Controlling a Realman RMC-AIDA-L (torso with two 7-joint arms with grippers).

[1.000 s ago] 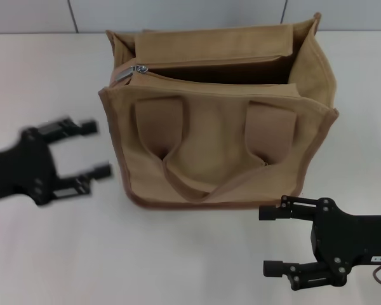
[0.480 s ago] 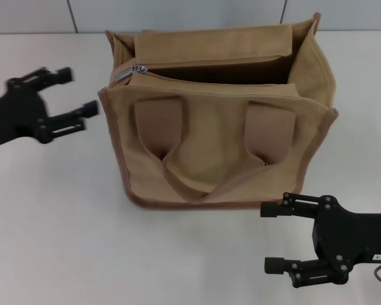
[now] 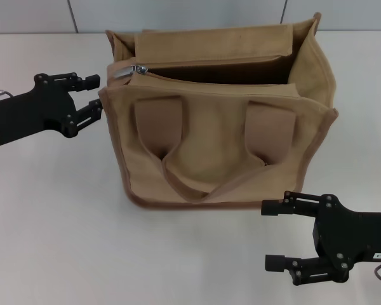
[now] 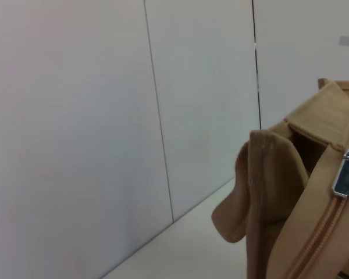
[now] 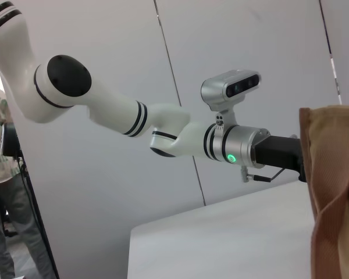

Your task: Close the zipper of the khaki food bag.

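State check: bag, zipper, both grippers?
khaki food bag: upright on the table, top gaping open.
zipper: open, silver pull tab at the bag's left end.
left gripper: open, beside the bag's left top corner, not holding anything.
right gripper: open, empty, in front of the bag.

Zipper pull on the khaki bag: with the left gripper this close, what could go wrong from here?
The silver pull tab is small and lies flat at the bag's left end; the open left gripper sits below it by the corner, so it may pinch canvas instead. The khaki food bag stands free on the table, with the open right gripper apart from it in front, so a pull along the zipper might drag or tip the bag.
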